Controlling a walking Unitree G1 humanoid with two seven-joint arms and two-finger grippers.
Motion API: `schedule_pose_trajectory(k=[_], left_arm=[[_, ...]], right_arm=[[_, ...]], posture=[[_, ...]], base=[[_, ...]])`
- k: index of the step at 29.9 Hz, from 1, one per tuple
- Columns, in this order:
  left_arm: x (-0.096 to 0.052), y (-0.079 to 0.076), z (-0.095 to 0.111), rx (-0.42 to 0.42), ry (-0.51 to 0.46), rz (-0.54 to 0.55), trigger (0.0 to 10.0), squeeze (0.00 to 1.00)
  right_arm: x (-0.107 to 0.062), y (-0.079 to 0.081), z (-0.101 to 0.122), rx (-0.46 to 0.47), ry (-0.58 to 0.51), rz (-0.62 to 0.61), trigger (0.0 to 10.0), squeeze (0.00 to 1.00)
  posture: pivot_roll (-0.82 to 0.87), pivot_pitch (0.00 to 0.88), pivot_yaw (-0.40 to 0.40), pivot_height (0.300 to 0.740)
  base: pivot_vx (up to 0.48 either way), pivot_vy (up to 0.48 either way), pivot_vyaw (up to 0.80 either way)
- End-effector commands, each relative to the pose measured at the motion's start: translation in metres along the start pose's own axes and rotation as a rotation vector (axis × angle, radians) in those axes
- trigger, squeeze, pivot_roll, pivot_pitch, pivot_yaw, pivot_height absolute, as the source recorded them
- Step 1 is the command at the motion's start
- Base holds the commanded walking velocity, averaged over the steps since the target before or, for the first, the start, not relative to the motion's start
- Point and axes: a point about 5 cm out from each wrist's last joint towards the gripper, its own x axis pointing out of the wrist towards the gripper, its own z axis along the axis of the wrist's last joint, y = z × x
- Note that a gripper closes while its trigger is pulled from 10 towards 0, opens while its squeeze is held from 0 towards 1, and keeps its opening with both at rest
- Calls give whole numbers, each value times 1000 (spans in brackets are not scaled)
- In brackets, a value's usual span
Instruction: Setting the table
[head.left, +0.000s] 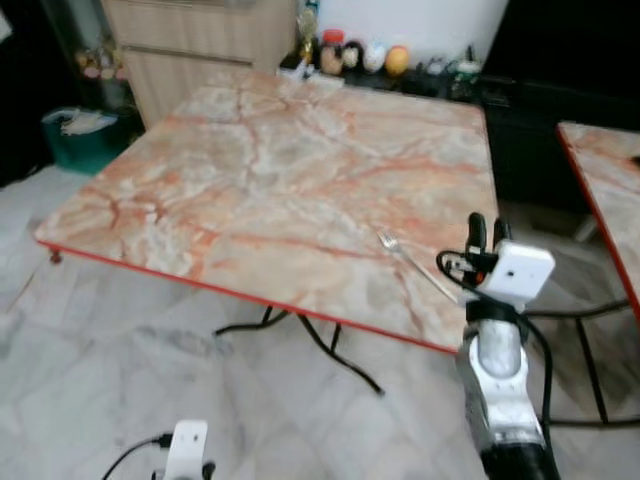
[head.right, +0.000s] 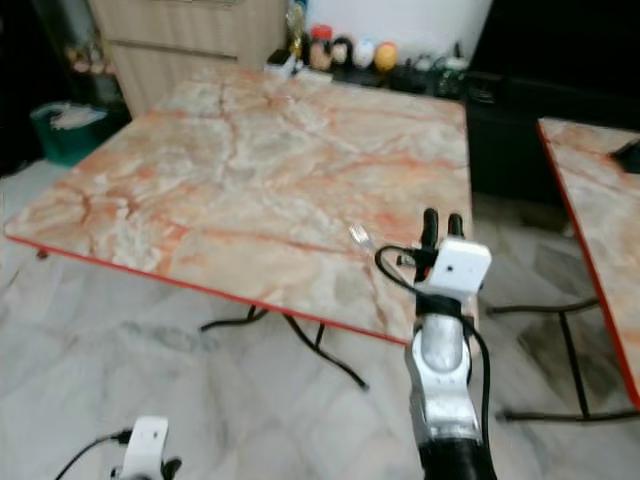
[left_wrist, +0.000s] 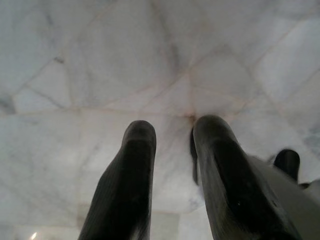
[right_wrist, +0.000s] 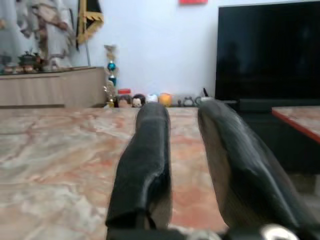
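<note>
Left eye view: marble table (head.left: 270, 170) with red edge, on a pale tiled floor (head.left: 120, 340). One fork (head.left: 412, 262) lies on the tabletop near the corner nearest the robot's right side, tines pointing away from the robot. Right gripper (head.left: 486, 232) raised and pointing forward just beside the fork's handle end, fingers a narrow gap apart, empty. Left gripper (left_wrist: 172, 135) hangs low over the floor, fingers slightly parted, empty. Small figurines (head.left: 362, 57) stand beyond the table's far edge. Second table (head.left: 610, 180) to the right.
</note>
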Motion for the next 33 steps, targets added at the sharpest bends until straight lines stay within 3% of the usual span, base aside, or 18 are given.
schedule_pose_trajectory(k=[1,9,20,33], left_arm=[[-1,-2,-3,-3,0,-12,10000,0],[-1,0,-3,-4,2,-9,10000,0],[0,2,-1,-4,6,-18,10000,0],[0,3,-1,4,7,-16,10000,0]], right_arm=[[1,-8,1,-3,-1,-25,10000,0],[1,-10,1,-21,1,-26,10000,0],[-2,-24,-1,-47,8,-56,10000,0],[-1,-17,-2,-11,15,-47,10000,0]], posture=[[121,0,-41,740],[119,0,-42,740],[113,0,-39,740],[116,0,-41,740]], base=[[277,0,0],[280,0,0],[0,0,576],[93,0,38]])
